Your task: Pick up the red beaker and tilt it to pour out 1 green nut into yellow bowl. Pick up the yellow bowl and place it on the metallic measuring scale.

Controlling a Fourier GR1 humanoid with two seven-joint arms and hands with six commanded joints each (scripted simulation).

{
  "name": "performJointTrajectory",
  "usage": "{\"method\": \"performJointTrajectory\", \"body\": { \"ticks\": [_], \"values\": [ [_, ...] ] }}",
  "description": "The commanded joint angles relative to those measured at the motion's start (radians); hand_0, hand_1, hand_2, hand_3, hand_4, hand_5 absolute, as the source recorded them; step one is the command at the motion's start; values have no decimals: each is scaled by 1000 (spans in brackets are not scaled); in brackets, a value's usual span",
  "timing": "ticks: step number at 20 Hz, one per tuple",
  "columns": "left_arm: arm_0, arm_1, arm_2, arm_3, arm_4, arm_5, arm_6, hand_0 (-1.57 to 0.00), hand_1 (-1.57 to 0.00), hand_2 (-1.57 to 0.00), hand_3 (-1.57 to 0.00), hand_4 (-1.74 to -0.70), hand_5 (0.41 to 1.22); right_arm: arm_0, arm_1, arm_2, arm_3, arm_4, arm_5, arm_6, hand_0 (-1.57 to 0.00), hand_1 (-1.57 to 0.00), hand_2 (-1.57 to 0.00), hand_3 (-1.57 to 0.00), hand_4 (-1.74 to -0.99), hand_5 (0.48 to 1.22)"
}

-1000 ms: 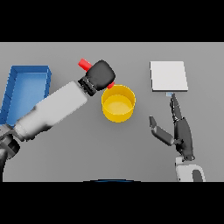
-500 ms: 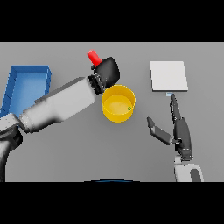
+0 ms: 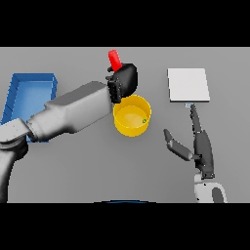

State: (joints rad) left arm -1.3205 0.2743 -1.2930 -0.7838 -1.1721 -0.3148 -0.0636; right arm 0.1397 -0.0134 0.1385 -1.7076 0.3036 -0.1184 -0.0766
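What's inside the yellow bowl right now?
One small green nut lies inside the yellow bowl, near its right wall. The left hand, holding the red beaker, covers the bowl's back rim, so that part of the inside is hidden.

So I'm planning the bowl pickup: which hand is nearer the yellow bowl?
Left. The left hand, curled round the red beaker, is right at the yellow bowl's far rim. The right hand rests open, apart to the bowl's right.
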Motion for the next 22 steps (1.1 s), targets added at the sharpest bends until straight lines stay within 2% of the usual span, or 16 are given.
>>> {"method": "performJointTrajectory", "body": {
  "ticks": [1, 4, 5, 6, 7, 8, 10, 12, 13, 17, 21, 22],
  "values": [
    [-24, 2, 0, 5, 5, -8, -18, -1571, -1571, -1571, -1570, -1733, 1221, -2, 10, 5, 12, 6, -6, -3, 1, 1, 1, 1, -1207, 594],
    [-103, 34, 33, 24, 35, 8, -48, -1571, -1571, -1571, -1571, -1729, 1221, -2, 4, -2, 10, 2, -10, -21, 1, 1, 1, 1, -1209, 592],
    [-125, 48, 49, 31, 46, 17, -44, -1571, -1571, -1571, -1494, -1727, 1221, -5, 1, -4, 19, 5, -11, -29, 1, 1, 1, 1, -1203, 592],
    [-149, 57, 67, 50, 56, 24, -33, -1571, -1571, -1399, -1509, -1676, 1221, -9, -2, -9, 17, 0, -11, -32, 1, 1, 1, 1, -1201, 592],
    [-172, 67, 88, 65, 69, 41, -23, -1571, -1571, -1434, -1266, -1689, 1221, -21, -4, -9, 24, -3, -6, -27, 1, 1, 1, 1, -1190, 594],
    [-214, 81, 116, 100, 91, 56, -47, -1571, -1571, -1461, -1041, -1699, 1221, -23, -3, -10, 23, -14, 2, -23, 1, 1, 1, 1, -1186, 596],
    [-264, 111, 166, 160, 134, 73, -49, -1571, -1571, -1501, -1232, -1705, 1221, -25, 4, -7, 14, -22, 8, -16, 1, 1, 1, 1, -1181, 593],
    [-295, 132, 233, 225, 197, 66, -21, -1571, -1571, -1526, -1354, -1715, 1221, -35, 2, -17, 20, -54, 25, -12, 1, 1, 1, 1, -1183, 595],
    [-298, 142, 280, 259, 243, 69, 5, -1571, -1571, -1535, -1397, -1720, 1221, -31, -1, -17, 11, -58, 29, -30, 1, 1, 1, 1, -1193, 597],
    [-257, 218, 507, 384, 477, 116, 141, -1571, -1571, -1556, -1360, -1732, 1221, -21, -6, -21, 16, -68, 36, -33, 1, 1, 1, 1, -1222, 592],
    [-133, 320, 667, 378, 694, 213, 167, -1571, -1571, -1565, -1410, -1737, 1221, -41, -15, -29, 42, -81, 47, -48, 1, 1, 1, 1, -1220, 587],
    [-96, 345, 699, 369, 742, 244, 154, -1571, -1571, -1566, -1426, -1738, 1221, -47, -18, -29, 41, -81, 48, -52, 1, 1, 1, 1, -1222, 586]
  ]
}}
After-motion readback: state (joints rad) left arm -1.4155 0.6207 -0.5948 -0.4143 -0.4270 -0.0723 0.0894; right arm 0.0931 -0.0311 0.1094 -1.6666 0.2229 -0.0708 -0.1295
